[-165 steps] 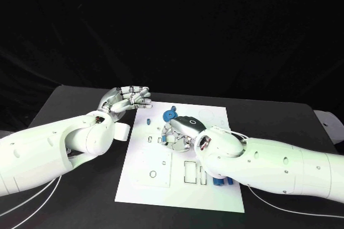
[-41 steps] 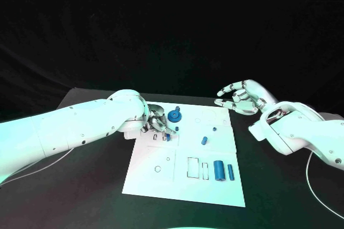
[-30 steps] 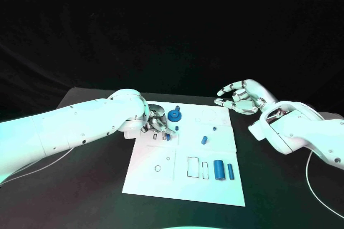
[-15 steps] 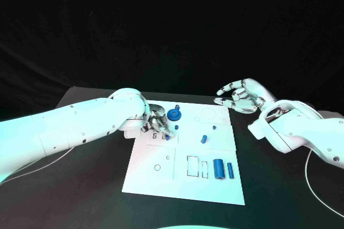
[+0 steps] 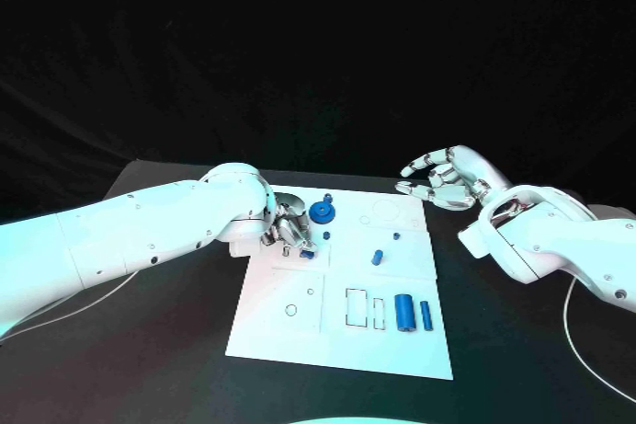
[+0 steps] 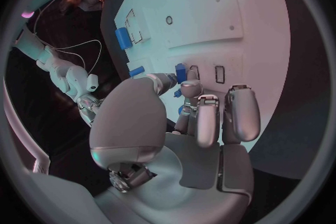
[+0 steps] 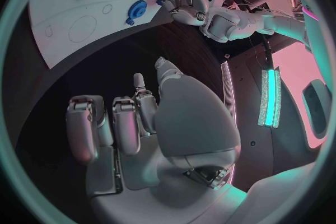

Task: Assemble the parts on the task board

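The white board [image 5: 285, 327] lies in the middle of the black bench [image 5: 159, 350], its long axis running from the near edge toward the far edge, skewed a little to the right at the near end. On its far left part stands a round blue wheel-shaped piece [image 5: 323, 212] with a short stub rising from it. A small blue peg [image 5: 378, 256] lies near the middle of the board, its long axis pointing roughly near to far. Toward the near right corner two blue bars lie side by side, a thicker one [image 5: 404, 313] and a thinner one [image 5: 425, 315], both pointing near to far, just right of some empty rectangular slots.

The left robot hand [image 5: 290, 229] is over the far left part of the board, just near of the wheel. Its fingertips are drawn together around a small blue piece [image 6: 181, 71], which is held above a slot in the board; the left wrist view shows the fingertips [image 6: 187, 88] pinching this piece above the white surface.

The right robot hand [image 5: 441, 180] hovers above the far right corner of the board, well apart from every blue piece. Its fingers are loosely curved and spread, the palm facing left, with nothing in it.
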